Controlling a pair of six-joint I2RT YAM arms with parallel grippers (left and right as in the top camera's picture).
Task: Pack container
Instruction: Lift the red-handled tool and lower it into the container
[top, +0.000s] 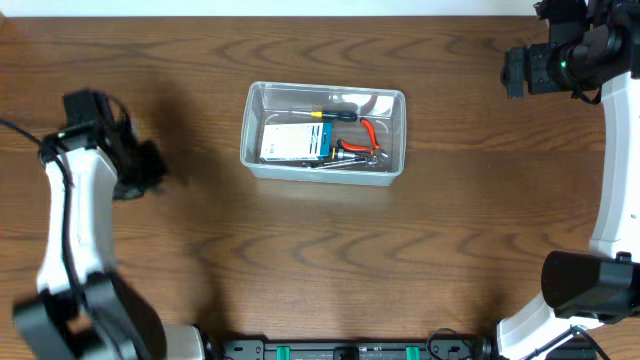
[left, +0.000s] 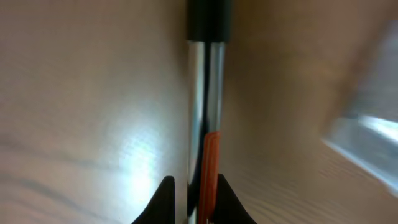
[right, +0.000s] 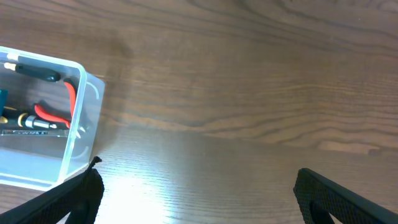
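1. Left wrist view. Closest to the lens, your left gripper (left: 196, 200) stands narrow. Its dark fingertips (left: 166, 198) sit either side of a slender tool (left: 205, 93), which has a silver shaft, an orange strip near the fingers and a black end farther out. The picture is blurred, so you cannot tell what kind of tool it is. The wooden table (left: 81, 112) lies beneath. A blurred corner of the clear container (left: 367, 134) shows at the right edge, apart from the tool.
2. Right wrist view. Your right gripper (right: 198, 171) is spread wide and holds nothing, with bare table between its black fingers. One end of the container sits at the frame's left, just above the finger on that side. Through its open top you see the black handle of a screwdriver (right: 37, 70) and the red grips of a pair of pliers (right: 59, 112).
3. Overhead view. The container lies near mid-table, toward the far edge, with its long side running left to right.
   - A blue-and-white box (top: 295, 143) lies in its left half.
   - The screwdriver lies along the far wall.
   - The pliers lie at the right end.
   - Your left gripper hangs over the table well to the container's left.
   - Your right gripper is near the far right corner, also well apart from the container.
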